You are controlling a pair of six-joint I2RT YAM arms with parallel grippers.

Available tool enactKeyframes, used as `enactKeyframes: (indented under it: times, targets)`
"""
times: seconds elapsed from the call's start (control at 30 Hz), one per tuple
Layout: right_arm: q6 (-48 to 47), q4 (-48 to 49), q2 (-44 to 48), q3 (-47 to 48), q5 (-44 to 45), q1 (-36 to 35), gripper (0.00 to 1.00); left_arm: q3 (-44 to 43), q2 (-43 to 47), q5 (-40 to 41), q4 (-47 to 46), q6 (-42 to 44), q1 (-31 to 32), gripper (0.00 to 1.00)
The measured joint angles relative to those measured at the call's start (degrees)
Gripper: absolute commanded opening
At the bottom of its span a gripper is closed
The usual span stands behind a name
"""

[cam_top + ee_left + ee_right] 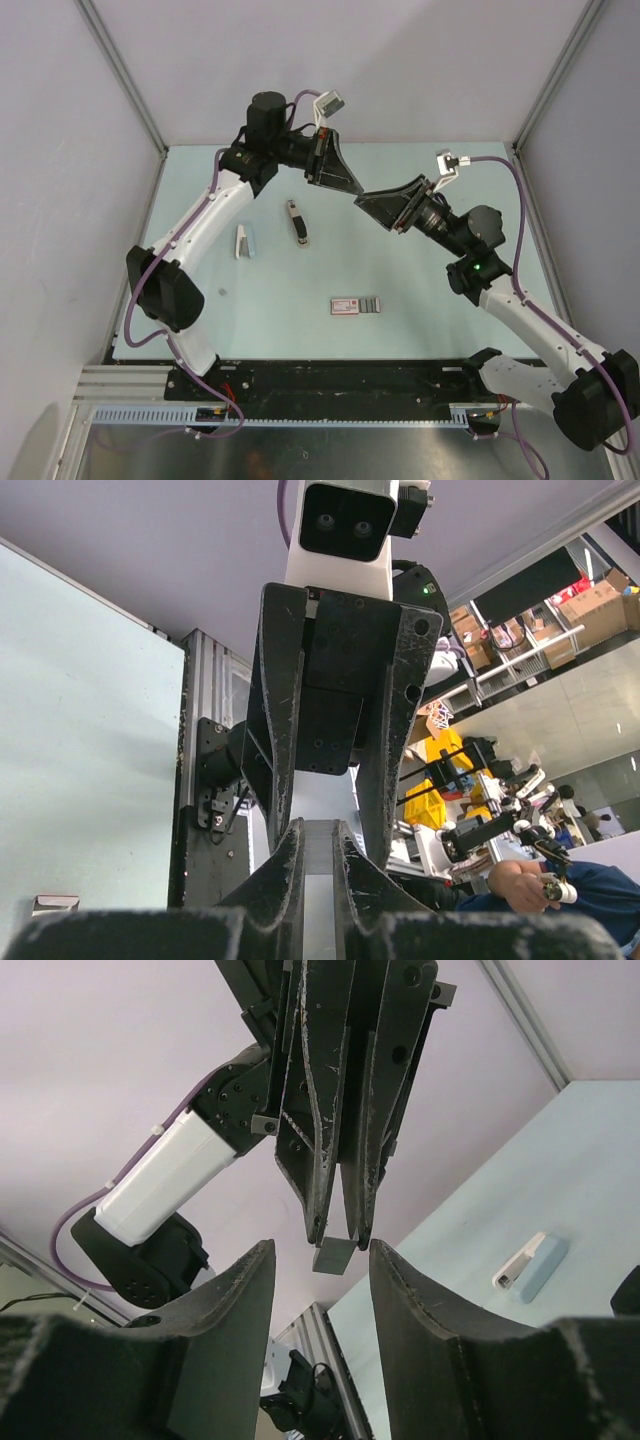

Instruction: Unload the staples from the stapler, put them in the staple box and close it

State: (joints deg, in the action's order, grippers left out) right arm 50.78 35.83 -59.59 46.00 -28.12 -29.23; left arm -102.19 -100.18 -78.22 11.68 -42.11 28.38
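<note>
Aloft, left tool pinches piece facing right tool.

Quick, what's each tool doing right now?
Left tool: closed, pinching a small grey rectangular piece at its fingertips.
Right tool: open, holding nothing.

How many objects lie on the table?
3: a white-and-blue item at left, a dark item beside it, the staples nearer the arms. The left tool holds another small grey piece.
</note>
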Motion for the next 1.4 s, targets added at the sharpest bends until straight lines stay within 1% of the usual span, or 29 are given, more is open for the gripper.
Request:
enactKeyframes:
  times: [0.3,0.43,0.77,0.9,0.93,0.97,1.1,1.13,1.23,1.33,1.37,1.4]
  targets:
    - [0.2,0.4,-1.1,0.0,-0.2,-0.5,0.43,0.0,0.0,0.0,-1.1,-1.1,0.2,0.02]
    - [0.2,0.4,-1.2,0.0,-0.2,-0.8,0.40,0.0,0.0,0.0,-1.8,-1.6,0.2,0.02]
    - [0.2,0.4,-1.2,0.0,0.6,-0.9,0.24,0.7,0.0,0.1,-3.7,-2.6,0.2,0.02]
    - [0.3,0.0,-1.2,0.0,0.8,-0.9,0.20,1.4,0.2,0.2,-4.5,-2.9,0.2,0.03]
    - [0.3,-0.1,-1.2,0.0,0.9,-0.9,0.19,1.5,0.3,0.2,-4.7,-3.0,0.2,0.04]
    - [0.3,-0.2,-1.2,0.0,0.9,-0.9,0.18,1.7,0.5,0.4,-4.9,-3.0,0.2,0.08]
    - [0.2,-1.1,-1.0,0.0,0.9,-0.9,0.15,2.6,0.8,0.7,-5.5,-2.9,0.1,0.29]
    - [0.2,-1.6,-0.9,0.0,0.9,-0.9,0.15,2.9,0.8,0.8,-5.6,-3.0,0.1,0.33]
    - [-0.5,-4.2,-0.1,0.0,1.3,-0.6,0.14,3.5,0.8,1.5,-5.4,-3.0,-0.1,0.41]
    - [-2.0,-8.8,1.1,0.1,1.5,-0.1,0.13,4.0,0.8,2.4,-5.4,-3.0,-0.8,0.48]
    - [-2.7,-10.5,1.5,0.1,1.6,0.0,0.13,4.1,0.8,2.9,-5.3,-3.0,-1.1,0.53]
    - [-3.3,-12.4,1.8,0.2,1.6,0.2,0.13,4.3,0.8,3.3,-5.4,-3.0,-1.5,0.56]
